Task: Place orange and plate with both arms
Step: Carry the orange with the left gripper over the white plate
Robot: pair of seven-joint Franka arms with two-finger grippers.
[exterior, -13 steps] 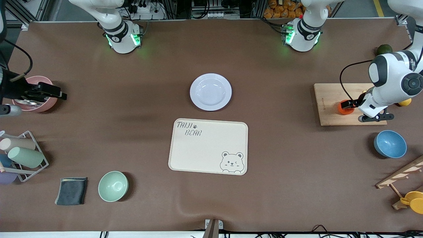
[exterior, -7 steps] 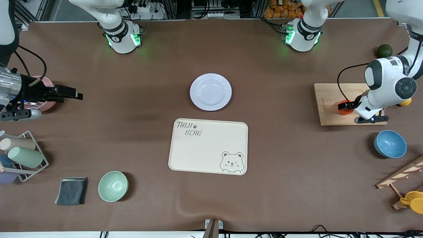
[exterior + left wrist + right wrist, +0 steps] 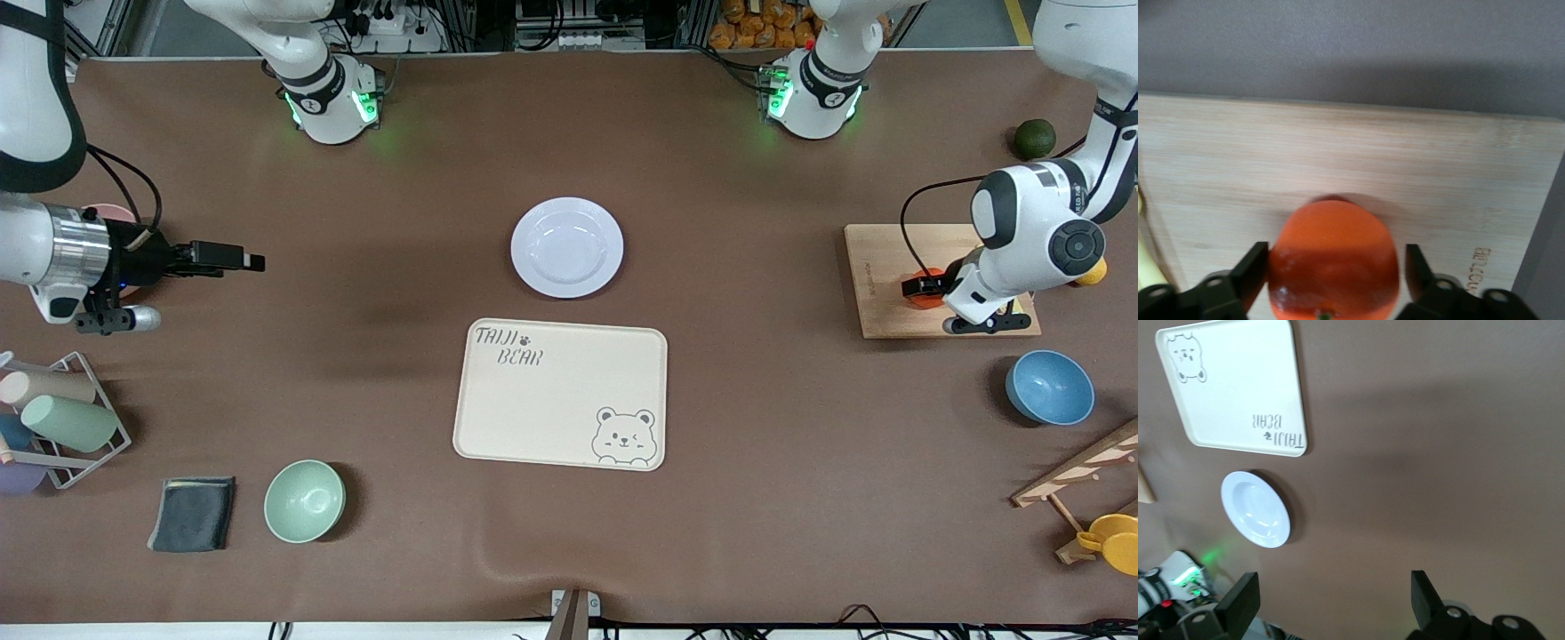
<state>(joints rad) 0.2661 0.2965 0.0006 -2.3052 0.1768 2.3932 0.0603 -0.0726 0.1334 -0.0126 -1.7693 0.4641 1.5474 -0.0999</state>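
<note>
The orange [image 3: 928, 300] sits on a wooden cutting board [image 3: 885, 276] at the left arm's end of the table. My left gripper [image 3: 917, 287] is low over the board and open, with one finger on each side of the orange. In the left wrist view the orange [image 3: 1333, 260] fills the space between the fingers [image 3: 1253, 267]; one finger touches it and the other stands slightly off. The white plate [image 3: 567, 247] lies empty mid-table and also shows in the right wrist view [image 3: 1256, 510]. My right gripper [image 3: 249, 260] is open and empty, over bare table toward the right arm's end.
A cream bear-printed tray [image 3: 560, 394] lies nearer the camera than the plate. A blue bowl [image 3: 1050, 387], a dark green fruit [image 3: 1035, 138] and a lemon [image 3: 1092, 271] are near the board. A mint bowl [image 3: 304, 500], grey cloth [image 3: 193, 513] and cup rack [image 3: 53, 418] are at the right arm's end.
My right gripper has moved from over the pink bowl toward the middle of the table. My left arm has shifted slightly around the orange, which stays on the board.
</note>
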